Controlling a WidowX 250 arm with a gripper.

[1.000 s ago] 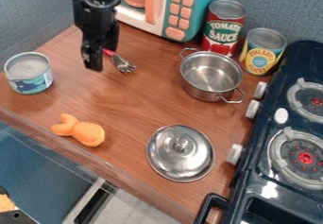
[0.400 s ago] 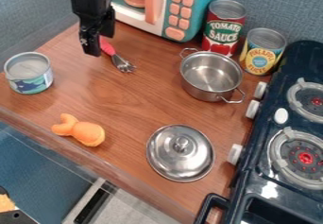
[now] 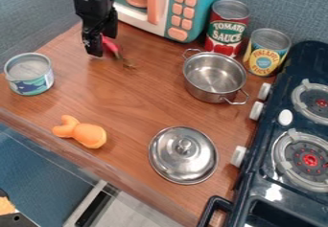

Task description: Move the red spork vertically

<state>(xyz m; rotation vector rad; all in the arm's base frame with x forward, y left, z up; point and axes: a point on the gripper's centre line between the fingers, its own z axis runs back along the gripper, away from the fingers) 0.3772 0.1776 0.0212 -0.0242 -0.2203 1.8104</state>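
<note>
Hand (image 3: 103, 44) at the upper left of the view, hanging down over the far left part of the wooden tabletop (image 3: 141, 101), just in front of the toy microwave (image 3: 187, 11). Cannot tell from here whether my hand is open or closed, or whether it has hold of anything.

Red spork (image 3: 111, 45): right at my hand, its red handle partly hidden behind it. The spork slants down and to the right in the view, its darker head out at the lower end. Whether any of it is off the wood, I cannot tell.

Rest of the site: a short can (image 3: 30, 83) with a blue-green label stands near the tabletop's left edge. Nearer the front edge, an orange toy (image 3: 88, 134) lies on the wood. To its right, a silver lid (image 3: 183, 156) lies flat, knob up.

Beyond the lid, an open metal pot (image 3: 213, 80) with two loop handles, upright. Behind it a tall red can (image 3: 226, 31), upright beside the microwave; next along, a yellow-labelled can (image 3: 264, 57), also upright, between the red one and the toy stove (image 3: 256, 185). The stove takes up the right side, two burners showing, white knobs along the side that faces the pot and lid.
</note>
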